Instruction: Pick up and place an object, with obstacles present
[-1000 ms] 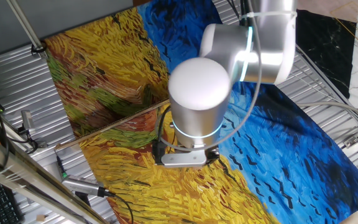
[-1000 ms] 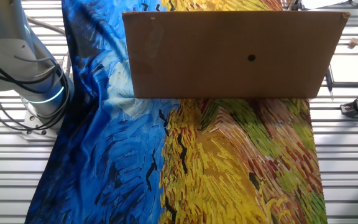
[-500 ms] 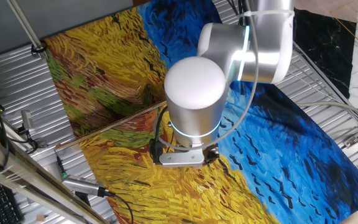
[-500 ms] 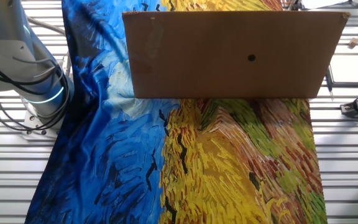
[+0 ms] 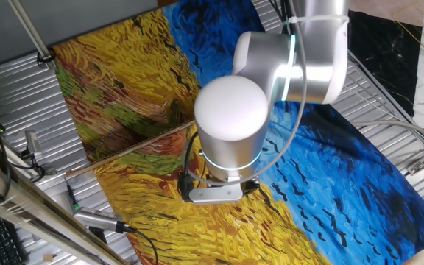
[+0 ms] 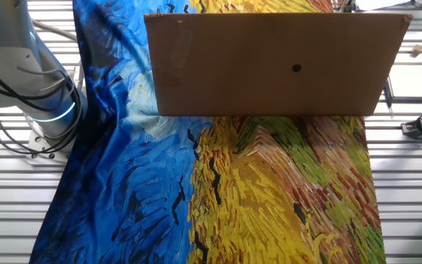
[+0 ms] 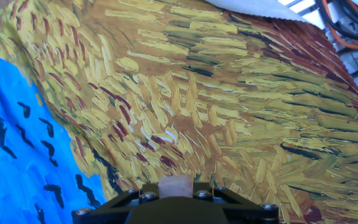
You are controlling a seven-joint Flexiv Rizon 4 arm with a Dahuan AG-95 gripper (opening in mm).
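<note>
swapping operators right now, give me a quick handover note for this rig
Pincer: shut on the small tan cube, seen at the bottom edge of the hand view, held above the yellow part of the painted cloth.
Cardboard panel: stands diagonally across the cloth in one fixed view, running under the arm.
The other fixed view is partly blocked by the same panel.
Done: cube picked up.
Left: carry it clear of the panel and set it down; the target spot is not evident.

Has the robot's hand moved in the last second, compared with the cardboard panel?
No. The hand stayed in the same place in the fixed view, no nearer to the panel and no farther from it.
</note>
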